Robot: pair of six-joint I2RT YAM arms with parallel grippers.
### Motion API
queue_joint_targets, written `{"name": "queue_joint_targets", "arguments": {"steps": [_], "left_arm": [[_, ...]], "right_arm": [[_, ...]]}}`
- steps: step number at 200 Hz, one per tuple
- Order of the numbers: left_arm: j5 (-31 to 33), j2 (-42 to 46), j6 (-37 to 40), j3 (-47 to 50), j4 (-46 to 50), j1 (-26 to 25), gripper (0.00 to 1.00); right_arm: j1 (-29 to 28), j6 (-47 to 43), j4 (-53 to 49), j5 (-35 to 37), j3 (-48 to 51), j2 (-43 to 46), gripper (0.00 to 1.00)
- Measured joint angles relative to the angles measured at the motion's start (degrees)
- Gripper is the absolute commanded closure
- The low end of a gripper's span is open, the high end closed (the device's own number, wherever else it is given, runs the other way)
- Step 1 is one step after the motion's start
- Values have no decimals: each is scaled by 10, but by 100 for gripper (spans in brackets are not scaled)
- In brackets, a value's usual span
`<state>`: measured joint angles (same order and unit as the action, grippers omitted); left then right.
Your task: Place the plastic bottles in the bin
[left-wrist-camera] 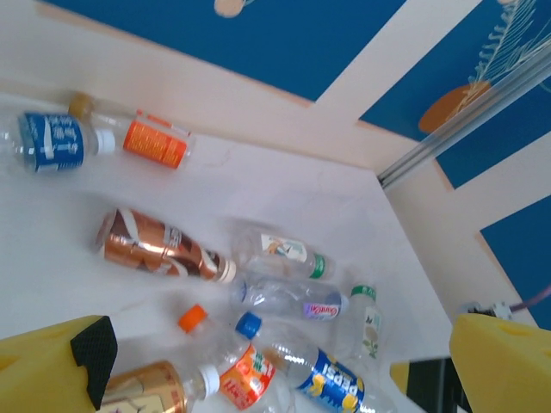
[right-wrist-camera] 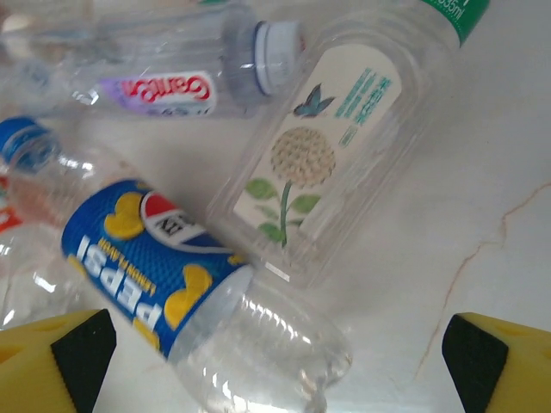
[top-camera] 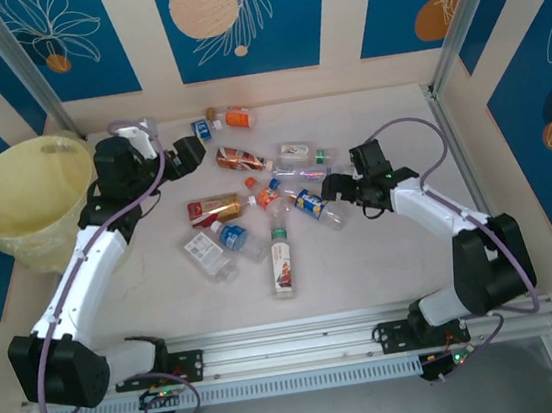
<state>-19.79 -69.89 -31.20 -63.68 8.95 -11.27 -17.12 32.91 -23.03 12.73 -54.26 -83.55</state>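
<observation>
Trouble spot first: crowding. Pepsi bottle (right-wrist-camera: 172,284) touching a flower-label bottle (right-wrist-camera: 327,163), a purple-label bottle (right-wrist-camera: 155,86) just beside. Closing the right claw (right-wrist-camera: 275,370) here could well pinch two at once, or squirt the slick round body sideways off the pads. Thin empty plastic, too: likely to buckle under a hard squeeze and pop free on the lift. Then a long carry to the bin (top-camera: 34,246), far left of the bench (top-camera: 385,274), right beside the left arm; risk of a drop on the way, or a clash of arms over the middle.

Right claw spread wide, gripping nothing, low over that Pepsi bottle. Left claw (top-camera: 184,155) spread wide as well, empty, between the bin and the copper-label bottle (left-wrist-camera: 155,249).

Bottles (top-camera: 281,261): about a dozen, small, clear, bright labels and caps, lying on their sides in a loose cluster mid-bench, an orange-label bottle (left-wrist-camera: 155,144) off by the back wall. Bin upright, pale yellow, no bottle seen inside.
</observation>
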Motion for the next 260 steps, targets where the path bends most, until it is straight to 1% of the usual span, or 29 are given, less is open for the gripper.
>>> {"name": "queue_joint_targets", "arguments": {"steps": [27, 58, 68, 100, 110, 141, 176, 194, 213, 239, 260], "left_arm": [[3, 4, -2, 26, 0, 0, 0], [14, 8, -1, 29, 0, 0, 0], [20, 12, 1, 29, 0, 0, 0], [34, 18, 3, 29, 0, 0, 0], [36, 17, 3, 30, 0, 0, 0], [38, 14, 3, 31, 0, 0, 0], [40, -5, 2, 31, 1, 0, 0], [40, -16, 2, 31, 3, 0, 0], [40, -22, 2, 31, 7, 0, 0], [40, -23, 2, 30, 13, 0, 0], [40, -23, 3, 30, 15, 0, 0]], "right_arm": [[-1, 62, -16, 41, -64, -82, 0], [-5, 96, -25, 78, -92, -134, 1], [-7, 97, -28, 83, -99, -149, 2], [-9, 97, -33, 88, -120, -188, 11], [-9, 99, -35, 94, -121, -192, 15], [-7, 99, -48, 112, -122, -197, 17], [0, 97, -48, 118, -122, -201, 23], [0, 92, -42, 119, -122, -207, 28], [0, 88, -35, 120, -121, -212, 30], [-1, 84, -21, 122, -115, -212, 36], [-2, 79, -5, 129, -97, -198, 41]]}}
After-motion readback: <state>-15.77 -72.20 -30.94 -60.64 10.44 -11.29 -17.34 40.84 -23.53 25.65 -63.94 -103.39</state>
